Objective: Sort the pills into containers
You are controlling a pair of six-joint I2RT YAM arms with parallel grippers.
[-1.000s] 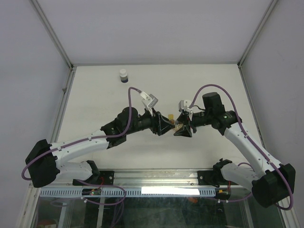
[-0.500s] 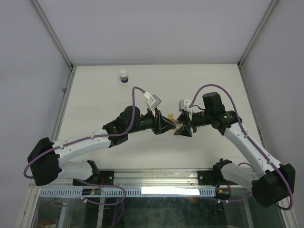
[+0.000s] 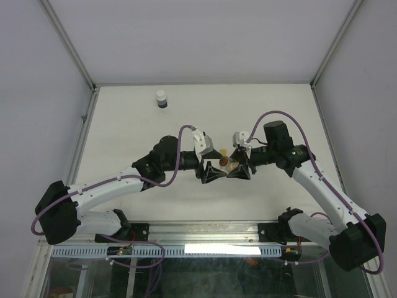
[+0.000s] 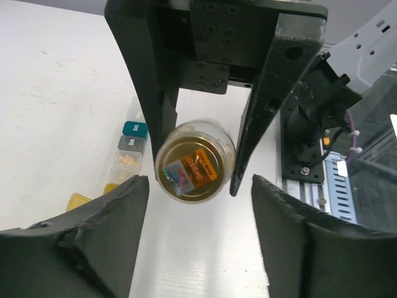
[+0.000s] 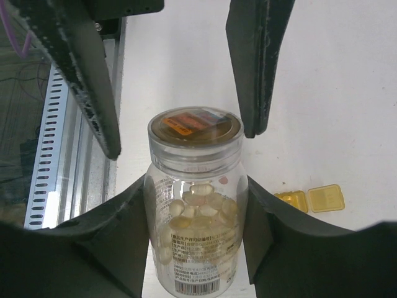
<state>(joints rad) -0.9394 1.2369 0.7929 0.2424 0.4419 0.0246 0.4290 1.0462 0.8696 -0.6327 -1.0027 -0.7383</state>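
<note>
My right gripper (image 5: pixel 195 186) is shut on a clear pill bottle (image 5: pixel 195 236) with pale pills inside, held sideways above the table. Its clear lid (image 4: pixel 195 169) has an orange label and faces my left gripper (image 4: pixel 198 186). The left gripper is open, with a finger on either side of the lid, not touching it. In the top view the two grippers, left (image 3: pixel 209 172) and right (image 3: pixel 239 169), meet at the bottle (image 3: pixel 224 162). The strip of containers (image 4: pixel 129 146) lies on the table below, with teal, grey and clear compartments; one holds pale pills. Its yellow compartments (image 5: pixel 310 198) stand open.
A small white-capped, dark-bottomed bottle (image 3: pixel 161 99) stands at the back left of the white table (image 3: pixel 124 124). A metal rail (image 3: pixel 205 233) runs along the near edge by the arm bases. Grey walls enclose the table.
My left wrist has rolled and shifted a little nearer, and its fingers have opened wider around the bottle's lid. The right arm and the bottle have stayed in place.
</note>
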